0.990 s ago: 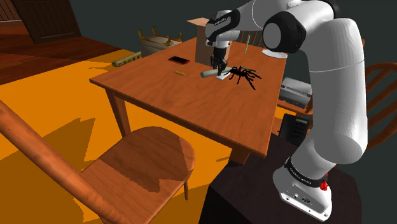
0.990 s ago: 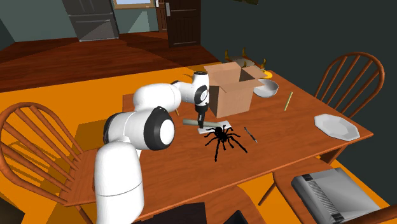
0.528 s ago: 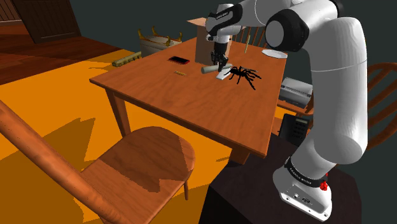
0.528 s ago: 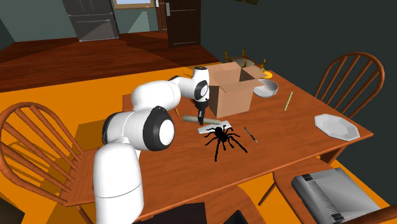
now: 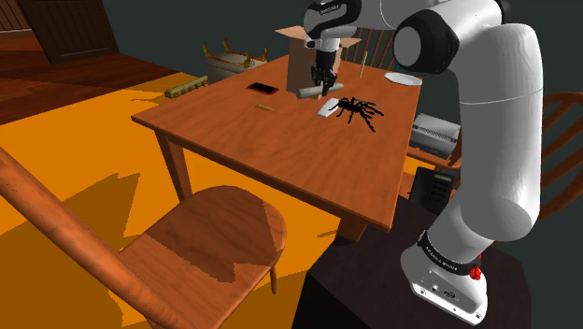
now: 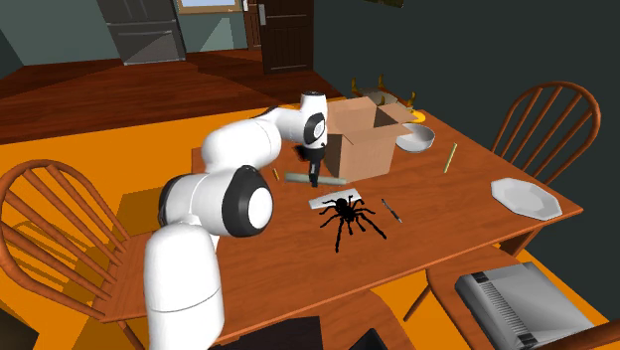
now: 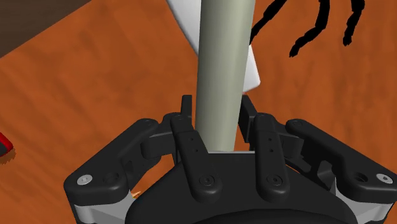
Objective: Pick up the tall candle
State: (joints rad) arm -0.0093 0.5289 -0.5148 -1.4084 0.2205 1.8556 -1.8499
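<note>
Candle [image 5: 307, 92] has lifted clear of the table [image 5: 280, 159], upper centre of the shoulder view. Pincer [image 7: 216, 118] clamped around it. Pick looks essentially done, just hold.

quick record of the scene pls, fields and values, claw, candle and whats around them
claw: shut on candle
candle: grey, lying level between the fingers, looks raised off the table
table: wood
card: white, flat on table under the candle
spider: black, on table, at the card's edge
box: cardboard, open top, on table near the claw
</note>
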